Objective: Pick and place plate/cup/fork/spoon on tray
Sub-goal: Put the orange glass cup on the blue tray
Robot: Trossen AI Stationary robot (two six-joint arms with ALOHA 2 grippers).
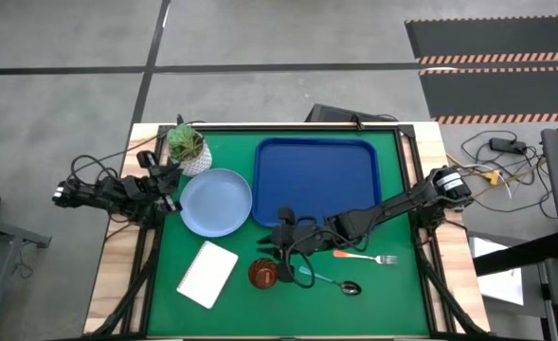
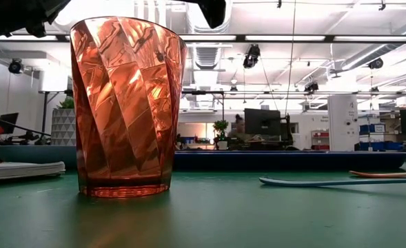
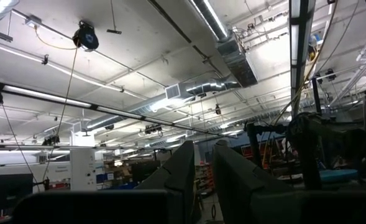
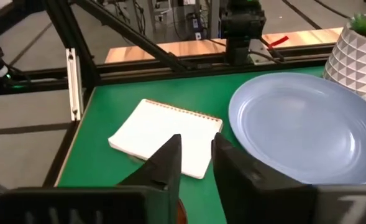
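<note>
Low view only: cup [image 2: 127, 107] upright on mat, filling the near frame; spoon [image 2: 327, 182] and fork [image 2: 389, 174] lie flat behind, tray [image 2: 292, 160] rim farther back. High view: right gripper [image 1: 284, 239] above cup, fingers nearly together, holding nothing; fork long axis left-right, tines right; plate [image 1: 216, 202] left of tray; left gripper [image 1: 170, 189] narrowly parted at plate's edge

Apart from white lettering on the gripper in the right wrist view and a small sign on the white pillar, you find no readable text, label, brand, number or sign in any of the four views. The notepad [image 1: 207, 274] shows you a blank white page. The floor mats [image 1: 492, 57] at about one o'clock from the table carry only orange-and-white striped edging, no words. The monitors [image 2: 265, 122] and hanging fixtures in the room behind the table are too small for you to make out any lettering.
</note>
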